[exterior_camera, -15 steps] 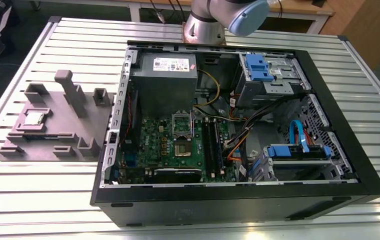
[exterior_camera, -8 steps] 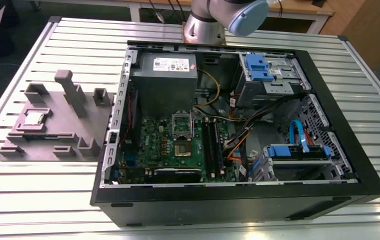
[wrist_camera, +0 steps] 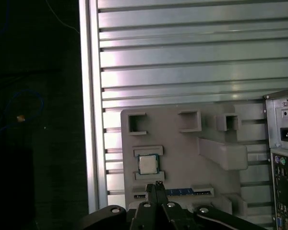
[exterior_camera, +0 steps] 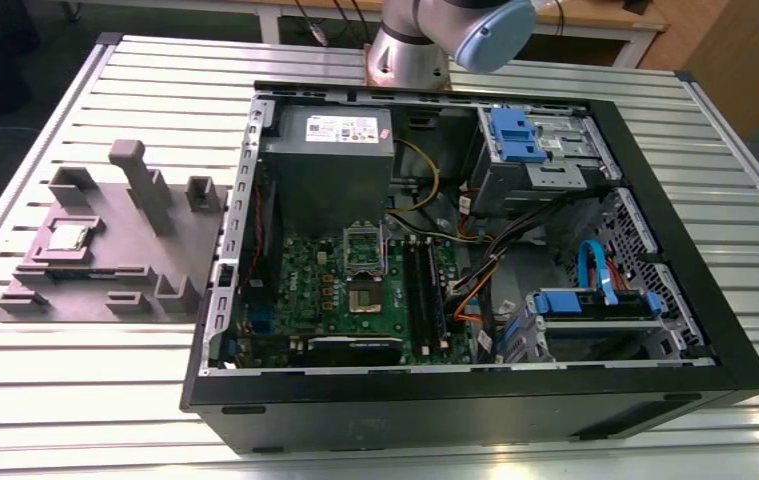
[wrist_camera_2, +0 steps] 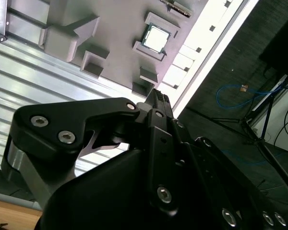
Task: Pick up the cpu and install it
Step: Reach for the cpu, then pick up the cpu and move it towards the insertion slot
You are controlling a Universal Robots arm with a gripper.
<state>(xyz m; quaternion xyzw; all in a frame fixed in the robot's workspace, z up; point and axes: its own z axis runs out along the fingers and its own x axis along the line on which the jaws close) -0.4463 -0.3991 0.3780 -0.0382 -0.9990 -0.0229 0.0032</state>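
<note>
The cpu [exterior_camera: 66, 237] lay open from above in a shallow pocket of the grey block [exterior_camera: 119, 255], low ridges [wrist_camera: 149, 151] just beside two edges. Tall posts [exterior_camera: 139, 190] rose near it, toward the case [exterior_camera: 486, 400]. Inside the case walls, the socket [exterior_camera: 363, 298] sat clear from above, the power supply [exterior_camera: 332, 175] and loose cables [exterior_camera: 513, 235] standing near it.

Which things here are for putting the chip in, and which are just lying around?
For the job:
cpu, sitting on the grey block
gripper
motherboard socket

Just lying about:
grey power-supply box
blue drive brackets
blue cable
</note>
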